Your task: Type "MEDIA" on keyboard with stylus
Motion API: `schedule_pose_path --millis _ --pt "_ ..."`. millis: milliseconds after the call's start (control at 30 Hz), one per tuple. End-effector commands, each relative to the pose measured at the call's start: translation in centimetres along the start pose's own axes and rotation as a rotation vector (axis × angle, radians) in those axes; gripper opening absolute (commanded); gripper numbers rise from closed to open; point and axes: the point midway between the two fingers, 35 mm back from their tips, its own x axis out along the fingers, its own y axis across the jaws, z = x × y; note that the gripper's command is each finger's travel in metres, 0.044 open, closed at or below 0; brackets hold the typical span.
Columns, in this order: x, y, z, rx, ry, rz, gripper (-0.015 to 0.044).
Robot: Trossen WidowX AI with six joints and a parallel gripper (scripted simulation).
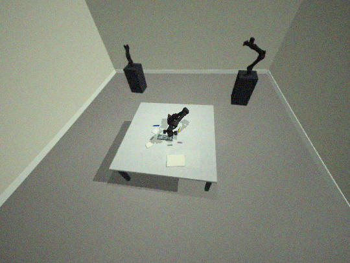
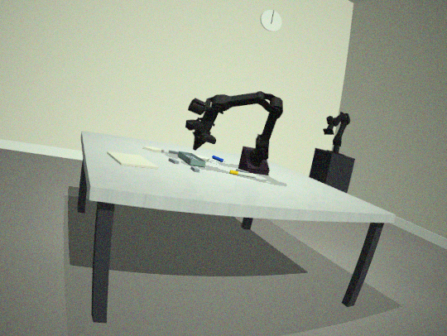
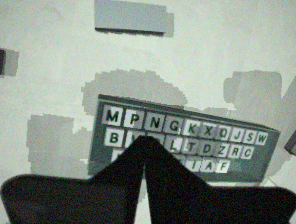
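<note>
The small green-grey keyboard (image 1: 164,137) (image 2: 191,158) (image 3: 185,137) lies flat on the white table (image 1: 194,152) (image 2: 215,194). In the wrist view its white keys show letters, with M at the top left. My gripper (image 1: 168,131) (image 2: 198,146) (image 3: 145,142) is shut, its fingertips together with nothing between them. It hangs a little above the keyboard's left part. Two pen-like sticks lie on the table near the arm's base, one with a blue end (image 1: 156,125) (image 2: 217,158) and one with a yellow end (image 1: 178,129) (image 2: 234,172). I cannot tell which is the stylus.
A cream notepad (image 1: 175,160) (image 2: 132,159) lies near the table's front edge. Small grey blocks (image 2: 174,160) (image 2: 194,169) (image 3: 131,17) and a white slip (image 2: 152,148) lie around the keyboard. Two other arms on dark pedestals (image 1: 135,77) (image 1: 244,87) stand off the table.
</note>
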Motion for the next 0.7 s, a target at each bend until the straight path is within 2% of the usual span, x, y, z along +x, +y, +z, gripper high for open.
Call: schedule_pose_path --millis 0,467,600,667 --pt "1.9 -0.2 -1.5 0.116 0.138 0.154 0.0" --pt "2.3 -0.5 -1.7 0.143 0.164 0.186 0.0" --pt "3.2 -5.9 -2.5 0.142 0.163 0.182 0.0" --pt "3.4 -7.0 -2.8 0.142 0.163 0.182 0.0"
